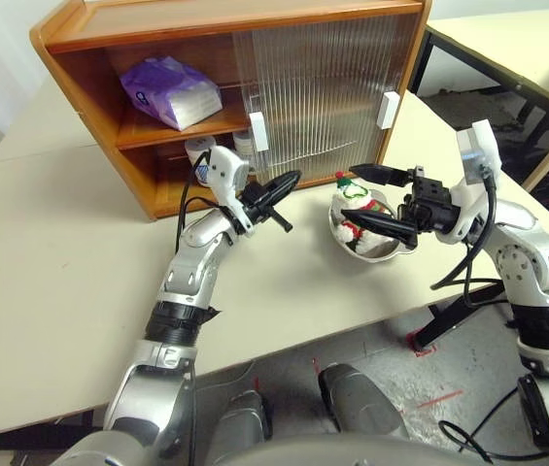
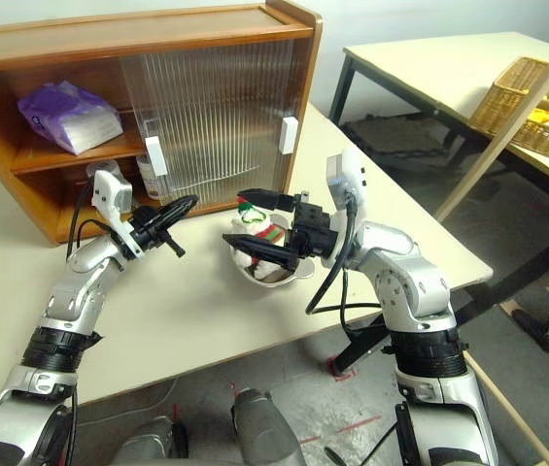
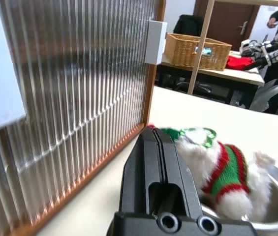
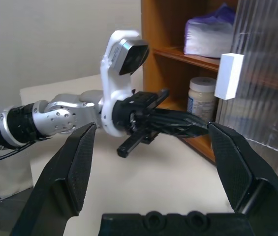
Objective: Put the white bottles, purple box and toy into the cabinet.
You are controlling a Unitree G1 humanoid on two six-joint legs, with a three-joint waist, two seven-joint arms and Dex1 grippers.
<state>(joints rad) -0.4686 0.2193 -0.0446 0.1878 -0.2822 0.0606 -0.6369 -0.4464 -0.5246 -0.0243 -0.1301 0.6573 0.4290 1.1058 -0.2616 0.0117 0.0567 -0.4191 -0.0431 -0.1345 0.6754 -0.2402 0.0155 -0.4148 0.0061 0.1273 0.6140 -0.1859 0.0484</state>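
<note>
Toy (image 1: 360, 209) in dish (image 1: 391, 251); left pincer (image 1: 284, 184) shut, empty; right pincer (image 1: 376, 201) wide open, empty; risk: snagging dish, tipping toy onto worktop (image 1: 51, 272)

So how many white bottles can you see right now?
2. Both stand on the cabinet's lower shelf: one bottle in the open left part, the other bottle partly behind the sliding door's edge. More could hide behind the doors.

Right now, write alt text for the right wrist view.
The open right gripper frames the shut left gripper, which reaches in over the cream table. Behind stands the cabinet, with the purple box on its middle shelf and a white bottle below.
</note>
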